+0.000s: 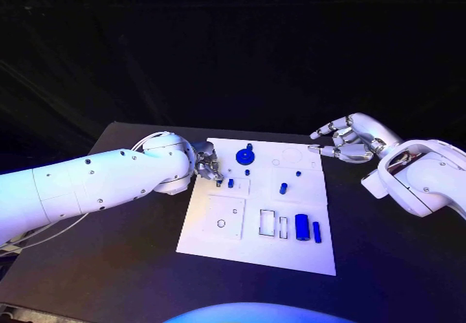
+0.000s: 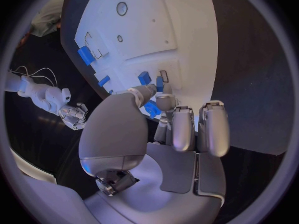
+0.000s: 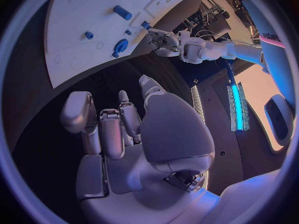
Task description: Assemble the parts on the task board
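The white task board [image 1: 254, 252] lies mid-table. On it are a round blue part [image 1: 246, 156], a blue peg [image 1: 283, 188], a blue block [image 1: 302, 225] with a blue bar [image 1: 318, 231] beside it, and a small blue part [image 1: 231, 182]. My left hand [image 1: 206, 165] hangs over the board's left edge, fingertips bent down right beside that small part. In the left wrist view, a blue part [image 2: 151, 108] shows between the left hand's [image 2: 168, 129] thumb and a finger; whether it is pinched is unclear. My right hand [image 1: 345, 143] hovers off the board's far right corner, fingers loosely curled, holding nothing.
Empty rectangular slots [image 1: 273, 223] and a square plate with a hole [image 1: 225, 217] sit on the board's near half. Bare black table [image 1: 116, 269] surrounds the board. The right wrist view shows the board [image 3: 81, 25] and the left hand [image 3: 163, 41] beyond the right hand [image 3: 131, 134].
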Robot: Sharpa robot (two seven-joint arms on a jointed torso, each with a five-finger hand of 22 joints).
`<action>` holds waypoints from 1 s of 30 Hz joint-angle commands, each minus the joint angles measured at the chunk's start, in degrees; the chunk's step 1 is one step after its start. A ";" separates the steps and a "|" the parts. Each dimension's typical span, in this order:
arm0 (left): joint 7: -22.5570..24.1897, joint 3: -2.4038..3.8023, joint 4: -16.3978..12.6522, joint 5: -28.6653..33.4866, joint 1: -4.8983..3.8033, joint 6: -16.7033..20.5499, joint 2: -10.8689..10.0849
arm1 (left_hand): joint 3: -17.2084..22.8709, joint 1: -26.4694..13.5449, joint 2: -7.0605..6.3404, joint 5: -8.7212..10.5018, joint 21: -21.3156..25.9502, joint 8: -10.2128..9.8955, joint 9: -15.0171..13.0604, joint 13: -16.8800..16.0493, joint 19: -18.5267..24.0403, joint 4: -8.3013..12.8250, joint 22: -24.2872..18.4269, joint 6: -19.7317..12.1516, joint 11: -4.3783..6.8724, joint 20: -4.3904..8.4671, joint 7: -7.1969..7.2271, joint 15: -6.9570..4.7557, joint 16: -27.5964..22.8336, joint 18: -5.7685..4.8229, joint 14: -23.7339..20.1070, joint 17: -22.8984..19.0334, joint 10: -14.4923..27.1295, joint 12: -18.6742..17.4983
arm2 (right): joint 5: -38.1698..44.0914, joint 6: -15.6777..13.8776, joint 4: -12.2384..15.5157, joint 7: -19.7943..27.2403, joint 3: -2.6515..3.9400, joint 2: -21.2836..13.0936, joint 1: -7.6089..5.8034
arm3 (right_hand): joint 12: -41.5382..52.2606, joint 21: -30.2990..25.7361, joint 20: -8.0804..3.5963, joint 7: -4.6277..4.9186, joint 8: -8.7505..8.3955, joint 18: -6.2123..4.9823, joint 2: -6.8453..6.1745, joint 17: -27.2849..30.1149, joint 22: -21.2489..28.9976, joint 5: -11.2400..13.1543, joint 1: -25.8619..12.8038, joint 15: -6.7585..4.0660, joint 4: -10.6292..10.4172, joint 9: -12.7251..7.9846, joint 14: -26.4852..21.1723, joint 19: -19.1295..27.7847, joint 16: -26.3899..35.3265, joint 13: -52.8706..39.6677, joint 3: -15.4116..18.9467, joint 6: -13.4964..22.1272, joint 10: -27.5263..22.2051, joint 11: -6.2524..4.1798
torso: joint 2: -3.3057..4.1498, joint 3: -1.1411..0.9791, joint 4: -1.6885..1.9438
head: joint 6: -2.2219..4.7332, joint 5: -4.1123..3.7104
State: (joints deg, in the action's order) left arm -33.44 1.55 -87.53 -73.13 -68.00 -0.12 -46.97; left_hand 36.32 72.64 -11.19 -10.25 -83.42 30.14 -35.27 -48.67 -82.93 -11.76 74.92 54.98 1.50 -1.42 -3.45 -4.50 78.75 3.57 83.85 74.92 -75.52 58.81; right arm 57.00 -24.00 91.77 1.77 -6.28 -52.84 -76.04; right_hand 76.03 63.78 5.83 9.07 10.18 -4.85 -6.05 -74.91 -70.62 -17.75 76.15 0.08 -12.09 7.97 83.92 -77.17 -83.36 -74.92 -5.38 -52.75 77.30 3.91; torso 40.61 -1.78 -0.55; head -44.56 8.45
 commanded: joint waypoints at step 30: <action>-1.54 0.02 0.71 -0.92 0.48 -4.78 0.53 | 9.95 0.60 -0.28 -0.55 -0.24 0.37 -0.12 0.38 -0.37 9.20 2.84 1.04 0.12 0.18 0.49 -0.48 0.00 -0.77 2.85 1.81 -0.58 -0.35 | 0.51 0.31 0.04 0.26 0.01 -0.19 0.22 | 0.17 0.04 -0.10 -0.22 0.22 -0.81 0.49 -4.74 -0.04 -0.39 -0.24 -0.43 0.10 -0.08 3.54 -0.07 0.24 -0.79 0.29 0.21 0.05 0.08 | -0.04 -0.05 -0.05 | -0.50 0.13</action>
State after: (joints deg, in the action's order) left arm -34.58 1.69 -86.77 -73.86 -67.71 -2.91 -46.57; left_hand 36.81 72.89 -11.39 -10.48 -83.42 30.12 -35.29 -48.33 -82.93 -11.60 74.91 54.98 1.68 -1.42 -3.45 -4.65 78.75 3.56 84.00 74.91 -75.72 58.81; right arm 57.00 -24.00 91.78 1.81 -6.28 -53.00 -75.86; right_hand 76.03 63.78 5.83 9.07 10.18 -4.85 -6.05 -74.90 -70.61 -17.75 76.15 0.08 -12.09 7.97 83.92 -77.17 -83.36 -74.91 -5.38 -52.74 77.30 3.91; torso 40.58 -1.83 -0.58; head -45.02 8.55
